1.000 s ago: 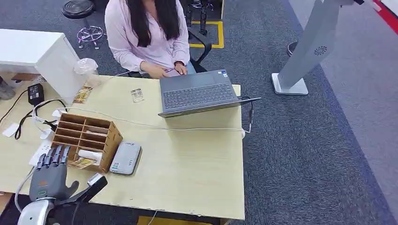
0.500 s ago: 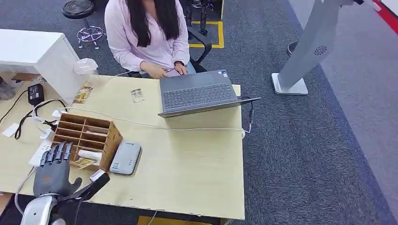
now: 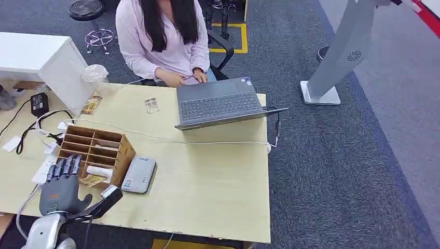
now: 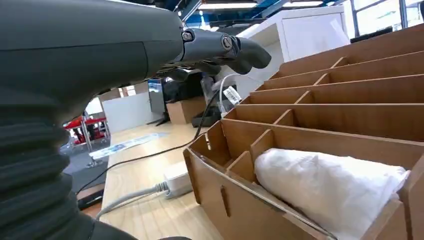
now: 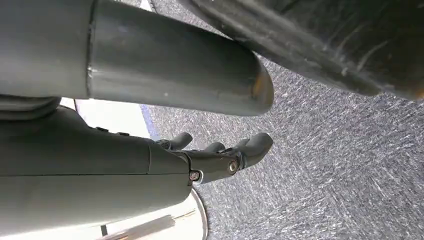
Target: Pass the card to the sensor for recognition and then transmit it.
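A wooden organizer (image 3: 96, 148) stands at the table's near left. In its nearest compartments lie a yellowish card (image 3: 92, 180) and a white roll (image 3: 99, 171). The grey sensor box (image 3: 139, 175) lies flat just right of the organizer. My left hand (image 3: 60, 184) hovers at the organizer's near left corner, fingers spread and straight, holding nothing. In the left wrist view its fingers (image 4: 220, 45) reach over the organizer (image 4: 320, 125), above the white roll (image 4: 330, 192). My right hand (image 5: 220, 152) hangs over grey carpet, fingers loosely extended and empty.
A person sits at the far side behind an open laptop (image 3: 218, 104). A white cable (image 3: 207, 141) crosses the table. A small clear badge (image 3: 151, 105), a yellowish packet (image 3: 91, 105) and a power strip with cords (image 3: 46, 136) lie at the left and back.
My left hand has moved a little forward and to the right, closer to the organizer's near corner. Nothing else has moved.
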Motion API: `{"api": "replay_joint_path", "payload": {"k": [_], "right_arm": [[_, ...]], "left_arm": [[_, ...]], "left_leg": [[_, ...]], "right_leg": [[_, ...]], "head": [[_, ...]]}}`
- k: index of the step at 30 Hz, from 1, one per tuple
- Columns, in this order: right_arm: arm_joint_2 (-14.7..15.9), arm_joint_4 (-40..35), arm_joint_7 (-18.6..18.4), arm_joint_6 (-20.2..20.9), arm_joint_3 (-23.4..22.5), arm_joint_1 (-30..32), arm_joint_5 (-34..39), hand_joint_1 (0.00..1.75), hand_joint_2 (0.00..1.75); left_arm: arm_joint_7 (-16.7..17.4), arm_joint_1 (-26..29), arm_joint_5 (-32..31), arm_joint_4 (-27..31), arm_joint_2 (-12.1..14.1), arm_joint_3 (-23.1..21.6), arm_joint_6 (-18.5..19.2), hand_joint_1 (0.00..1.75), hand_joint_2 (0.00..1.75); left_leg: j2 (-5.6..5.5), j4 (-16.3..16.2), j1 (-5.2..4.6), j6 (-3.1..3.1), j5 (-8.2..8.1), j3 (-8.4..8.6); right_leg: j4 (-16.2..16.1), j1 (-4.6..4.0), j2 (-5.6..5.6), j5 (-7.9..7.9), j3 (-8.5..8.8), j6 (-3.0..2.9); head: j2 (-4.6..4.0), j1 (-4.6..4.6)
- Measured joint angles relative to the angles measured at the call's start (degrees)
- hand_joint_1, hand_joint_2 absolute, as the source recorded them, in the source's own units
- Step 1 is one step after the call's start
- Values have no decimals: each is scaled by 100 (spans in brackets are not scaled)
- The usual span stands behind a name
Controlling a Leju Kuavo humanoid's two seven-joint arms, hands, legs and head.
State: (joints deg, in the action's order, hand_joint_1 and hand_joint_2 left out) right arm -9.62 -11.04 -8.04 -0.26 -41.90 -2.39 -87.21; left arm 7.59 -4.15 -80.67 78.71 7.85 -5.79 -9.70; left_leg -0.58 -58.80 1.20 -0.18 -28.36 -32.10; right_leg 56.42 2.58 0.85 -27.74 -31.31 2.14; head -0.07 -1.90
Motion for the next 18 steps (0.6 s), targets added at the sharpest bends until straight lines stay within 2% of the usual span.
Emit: {"api": "replay_joint_path", "payload": {"k": [6, 7, 18], "right_arm": [[2, 0, 0, 2, 28, 0, 0, 0, 0], [4, 0, 0, 2, 39, 0, 0, 0, 0], [13, 0, 18, 9, 88, 1, 0, 0, 0]], "left_arm": [[-76, -7, 0, -74, -9, 0, -118, 0, 175], [-74, -9, 0, -92, -9, 0, -123, 175, 175], [-411, -5, 142, -101, -9, 0, -203, 175, 175]], "left_leg": [[0, 0, 0, 0, 0, 0], [0, 0, 0, 0, 0, 0], [0, 0, 0, 0, 0, -1]], "right_leg": [[0, 0, 0, 0, 0, 0], [0, 0, 0, 0, 0, 0], [0, 0, 0, 0, 0, 0]], "head": [[0, 0], [0, 0], [0, 0]]}}
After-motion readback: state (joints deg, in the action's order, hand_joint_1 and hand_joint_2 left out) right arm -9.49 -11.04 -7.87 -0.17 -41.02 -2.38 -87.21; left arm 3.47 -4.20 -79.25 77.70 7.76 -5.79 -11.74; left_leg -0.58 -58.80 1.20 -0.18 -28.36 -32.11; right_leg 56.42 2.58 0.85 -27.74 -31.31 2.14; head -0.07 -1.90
